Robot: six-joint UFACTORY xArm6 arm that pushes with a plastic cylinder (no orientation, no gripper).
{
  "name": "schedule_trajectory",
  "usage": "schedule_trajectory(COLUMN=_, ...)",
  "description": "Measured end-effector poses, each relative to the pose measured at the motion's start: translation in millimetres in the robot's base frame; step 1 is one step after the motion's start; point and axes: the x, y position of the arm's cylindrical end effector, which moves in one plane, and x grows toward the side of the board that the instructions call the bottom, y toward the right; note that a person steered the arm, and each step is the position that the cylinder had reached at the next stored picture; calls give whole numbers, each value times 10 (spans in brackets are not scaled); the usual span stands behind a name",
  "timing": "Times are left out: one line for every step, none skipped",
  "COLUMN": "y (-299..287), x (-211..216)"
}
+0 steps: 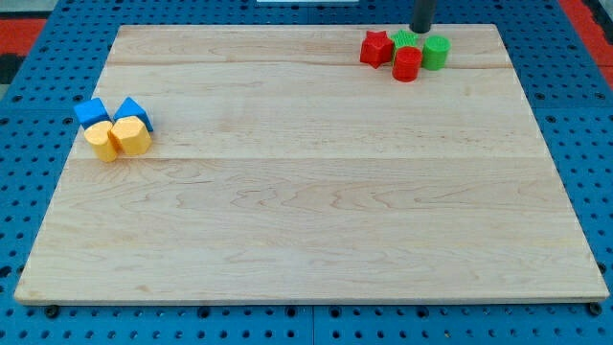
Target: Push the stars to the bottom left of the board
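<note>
Eight blocks [406, 63] (two per colour).

Red star-shaped block [375, 47]: lies flat on the light wooden table [306, 211], close to the top edge, toward the top right corner. Leftmost piece of its cluster; its right points sit just beside a red cylinder block [406, 63].

Green star-shaped block [405, 39]: directly right of the red star and nearer the top edge, partly hidden behind the red cylinder, a green cylinder block [436, 52] just to its right.

Both stars are well apart from the bottom left corner.
</note>
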Motion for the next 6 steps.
schedule_trajectory(y=39, x=195)
schedule_trajectory(y=-109, x=279)
schedule_trajectory(y=-561, x=279)
schedule_trajectory(y=-720, x=255)
schedule_trajectory(y=-492, x=137)
schedule_trajectory(y=106, x=134)
